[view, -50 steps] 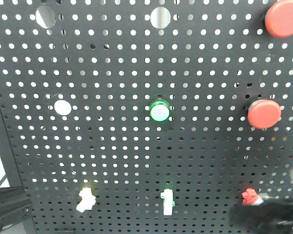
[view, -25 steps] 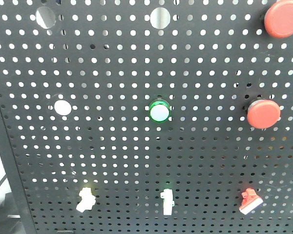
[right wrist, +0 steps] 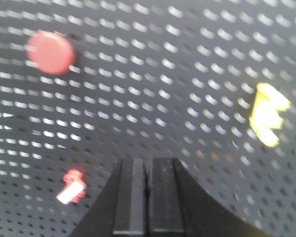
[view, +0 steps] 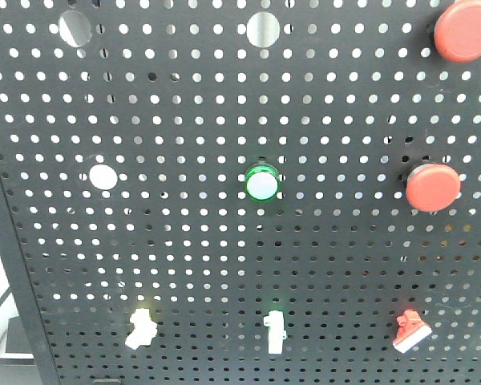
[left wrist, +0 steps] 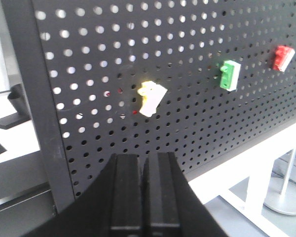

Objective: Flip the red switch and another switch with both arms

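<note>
"Where's the red switch (view: 410, 330)?"

"Low on the pegboard (view: 184, 241), near its bottom right corner, lever slanted. The yellow-based switch (view: 142, 327) sits in the same bottom row, toward the left edge."

"And the arms?"

"The left gripper (left wrist: 144, 159) hangs below the yellow one, not touching it, fingers pressed together. The right gripper (right wrist: 148, 163) is pressed together too, off the board. That view is blurry."

Black left gripper (left wrist: 144, 158), black right gripper (right wrist: 147, 161)
</note>
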